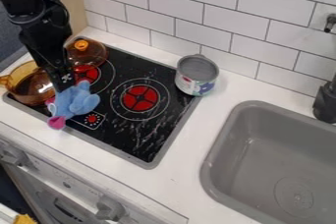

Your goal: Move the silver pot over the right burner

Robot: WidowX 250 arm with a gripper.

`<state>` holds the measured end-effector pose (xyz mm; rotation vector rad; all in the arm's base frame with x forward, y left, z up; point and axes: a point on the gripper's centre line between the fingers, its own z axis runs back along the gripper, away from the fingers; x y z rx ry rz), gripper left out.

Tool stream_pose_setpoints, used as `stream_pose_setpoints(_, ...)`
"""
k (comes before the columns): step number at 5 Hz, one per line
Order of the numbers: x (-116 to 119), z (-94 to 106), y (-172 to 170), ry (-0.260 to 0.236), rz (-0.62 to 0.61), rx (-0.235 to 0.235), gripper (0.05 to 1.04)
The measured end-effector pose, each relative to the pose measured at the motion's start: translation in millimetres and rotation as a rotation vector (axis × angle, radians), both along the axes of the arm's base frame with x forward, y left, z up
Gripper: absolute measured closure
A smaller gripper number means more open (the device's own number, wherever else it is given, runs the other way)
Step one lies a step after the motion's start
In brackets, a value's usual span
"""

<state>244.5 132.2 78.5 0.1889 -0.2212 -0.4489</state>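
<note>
**Silver pot (197, 75) seen at stove's (131, 142) corner**

In the camera view, the pot is set upright, right of upper centre. At left, the pincer (64, 84) is seen at a blue plush toy (80, 101); whether it is grasped cannot be told.

Silver pot (186, 85) at stovetop's (134, 142) right corner; blue plush (82, 101) beside amber pot (25, 84).

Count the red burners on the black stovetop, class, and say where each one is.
2: the right burner, beside the silver pot, and the left burner, partly covered. Another may be hidden under the amber pot.
</note>
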Motion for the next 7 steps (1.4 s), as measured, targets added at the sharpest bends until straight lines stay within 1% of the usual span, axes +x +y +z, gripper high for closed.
stream_pose_setpoints(1,-1.1,-5.5,-1.1,0.017,0.001,-0.010,0.083)
stream_pose_setpoints(2,3.2,-6.1,-15.7,0.052,-0.085,0.018,0.083)
stream_pose_setpoints(3,8.5,-3.7,-29.6,0.074,-0.166,0.042,0.083)
stream_pose_setpoints(4,27.0,7.7,-50.0,0.050,-0.251,0.070,0.083)
stream_pose_setpoints(5,51.7,7.5,-83.7,0.031,-0.368,0.035,0.083)
stream_pose_setpoints(6,74.3,1.8,-123.9,0.043,-0.514,0.018,0.083)
stream_pose_setpoints(7,88.7,-0.1,-159.6,0.047,-0.623,0.003,0.083)
